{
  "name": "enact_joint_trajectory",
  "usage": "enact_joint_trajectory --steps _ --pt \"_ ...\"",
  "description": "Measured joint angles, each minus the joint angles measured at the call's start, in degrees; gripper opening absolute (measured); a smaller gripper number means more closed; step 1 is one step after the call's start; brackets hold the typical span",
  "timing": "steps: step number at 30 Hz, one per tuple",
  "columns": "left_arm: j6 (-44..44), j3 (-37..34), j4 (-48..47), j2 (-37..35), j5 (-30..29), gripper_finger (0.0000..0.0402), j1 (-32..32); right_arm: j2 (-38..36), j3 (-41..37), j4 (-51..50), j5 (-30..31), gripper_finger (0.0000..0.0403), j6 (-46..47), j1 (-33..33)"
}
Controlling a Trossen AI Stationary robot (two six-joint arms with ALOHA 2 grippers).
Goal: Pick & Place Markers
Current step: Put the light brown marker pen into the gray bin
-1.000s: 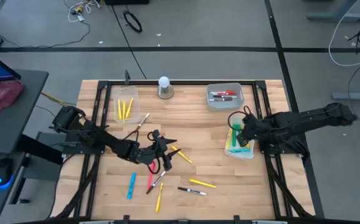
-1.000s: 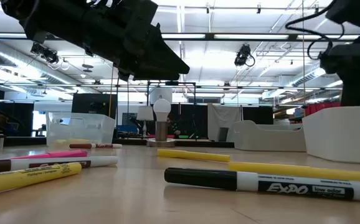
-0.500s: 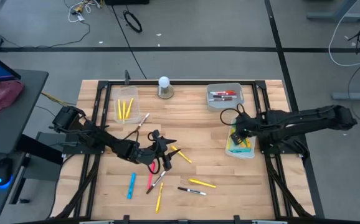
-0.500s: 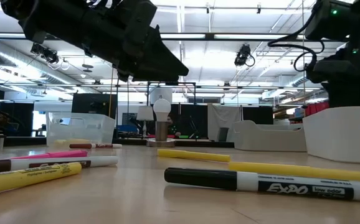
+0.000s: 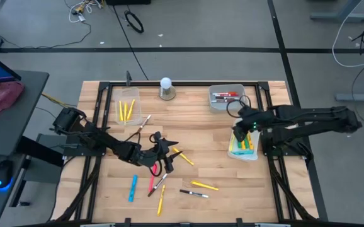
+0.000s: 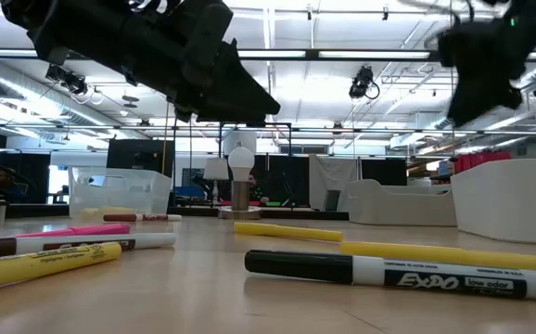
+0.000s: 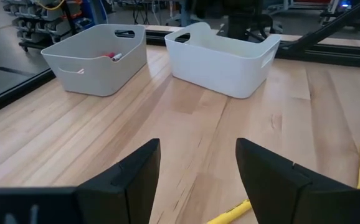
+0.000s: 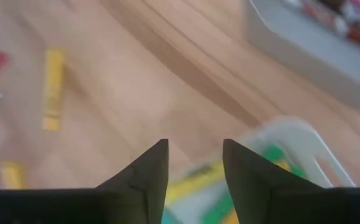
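Note:
Loose markers lie flat on the wooden table: a blue one (image 5: 133, 188), a red one (image 5: 151, 183), yellow ones (image 5: 205, 186) (image 5: 161, 198) (image 5: 185, 156), and a black-and-white one (image 5: 194, 193) (image 6: 389, 271). More markers sit in three bins: yellow in the clear bin (image 5: 126, 110), red in the grey bin (image 5: 227, 96), green and yellow in the white bin (image 5: 242, 146). My left gripper (image 5: 174, 150) (image 7: 198, 155) hovers open and empty over mid-table, above the loose markers. My right gripper (image 5: 236, 132) (image 8: 195, 155) is open and empty, above the white bin's left rim.
A white round-topped knob on a grey base (image 5: 165, 87) stands at the table's far edge between the clear and grey bins. A black frame rail (image 5: 264, 107) borders the tabletop. Bare wood lies between the loose markers and the bins.
My right gripper has risen from the white bin and drifted toward the table's left and far side. My left arm has kept still, and no marker on the table has moved.

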Motion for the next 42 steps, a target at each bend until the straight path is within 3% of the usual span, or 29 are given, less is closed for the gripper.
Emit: enact_joint_trajectory --steps 5,9,12,18,24,35,42 --pt "-3.48 -0.05 -5.57 -2.33 -0.88 0.0218 -0.41 -0.29 4.71 9.33 0.03 0.0136 -5.85 4.41" --pt "-12.39 -0.06 -19.18 -8.05 -1.49 0.0218 -0.48 0.36 3.93 24.58 0.00 0.0129 -11.23 8.94" --pt "-22.47 -0.07 -33.56 -12.59 -0.71 0.0218 -0.76 1.74 0.71 37.03 0.06 0.0126 -14.97 12.22" --pt "-45.98 -0.07 -59.50 -15.72 7.16 0.0218 -2.15 7.33 -7.43 60.68 0.00 0.0126 -19.81 16.56" --pt "-64.18 -0.07 -74.95 -13.56 5.38 0.0218 -4.66 14.75 -11.80 71.20 0.02 0.0126 -18.27 17.55" --pt "-75.63 -11.03 -69.19 -11.90 2.18 0.0218 -1.62 19.66 -11.76 73.75 0.04 0.0126 -17.24 17.50" --pt "-72.12 -18.47 -52.57 -11.96 -4.12 0.0218 0.30 19.66 -11.73 75.71 0.06 0.0126 -18.50 17.46"
